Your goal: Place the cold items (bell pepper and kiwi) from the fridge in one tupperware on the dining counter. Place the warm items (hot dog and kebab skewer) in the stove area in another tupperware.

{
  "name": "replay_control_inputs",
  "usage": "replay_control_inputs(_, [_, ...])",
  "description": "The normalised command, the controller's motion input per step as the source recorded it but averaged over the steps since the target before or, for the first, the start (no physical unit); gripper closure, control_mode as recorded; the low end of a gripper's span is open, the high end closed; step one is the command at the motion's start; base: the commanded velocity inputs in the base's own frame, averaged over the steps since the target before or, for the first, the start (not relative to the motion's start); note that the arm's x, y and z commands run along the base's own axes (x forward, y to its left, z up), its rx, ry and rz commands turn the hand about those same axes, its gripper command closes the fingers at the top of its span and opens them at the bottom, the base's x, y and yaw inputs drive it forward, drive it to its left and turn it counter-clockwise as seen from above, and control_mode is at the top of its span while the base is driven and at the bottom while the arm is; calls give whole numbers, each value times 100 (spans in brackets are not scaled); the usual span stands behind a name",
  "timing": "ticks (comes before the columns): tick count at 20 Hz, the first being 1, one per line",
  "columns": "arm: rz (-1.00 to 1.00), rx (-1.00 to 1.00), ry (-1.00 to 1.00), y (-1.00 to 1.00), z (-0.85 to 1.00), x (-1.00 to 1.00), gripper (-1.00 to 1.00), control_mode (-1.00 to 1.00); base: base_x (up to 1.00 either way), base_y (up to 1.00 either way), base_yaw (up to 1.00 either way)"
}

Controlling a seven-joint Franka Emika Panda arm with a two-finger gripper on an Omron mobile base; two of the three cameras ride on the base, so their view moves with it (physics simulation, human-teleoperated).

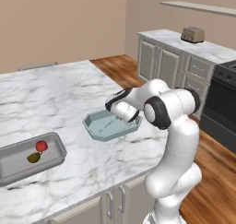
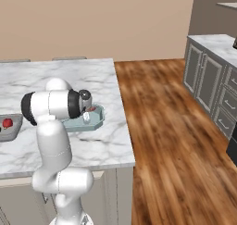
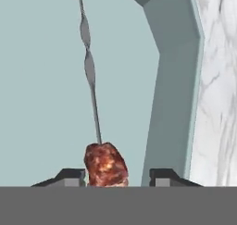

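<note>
Reddish-brown meat on the kebab skewer (image 3: 104,164) lies inside the pale blue tupperware (image 1: 107,126) on the marble counter (image 1: 60,96), between the parted fingertips of the gripper (image 3: 116,175) (neither tip touching it), while a grey tray (image 1: 55,142) left of that tupperware holds a red bell pepper (image 1: 41,146) and a kiwi (image 1: 33,157).

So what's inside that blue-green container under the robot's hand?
A kebab skewer lies inside the tupperware, its meat end between the jaws. The arm covers part of the container, so a hot dog there cannot be confirmed.
</note>
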Motion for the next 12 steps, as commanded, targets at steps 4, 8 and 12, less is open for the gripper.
replay_control_inputs(4, [-8,0,1,0,73,-19,-100,-100,0,0,0])
replay_control_inputs(8, [11,-25,18,0,100,-32,-100,-100,0,0,0])
replay_control_inputs(12, [23,-21,13,0,100,3,-100,-100,0,0,0])
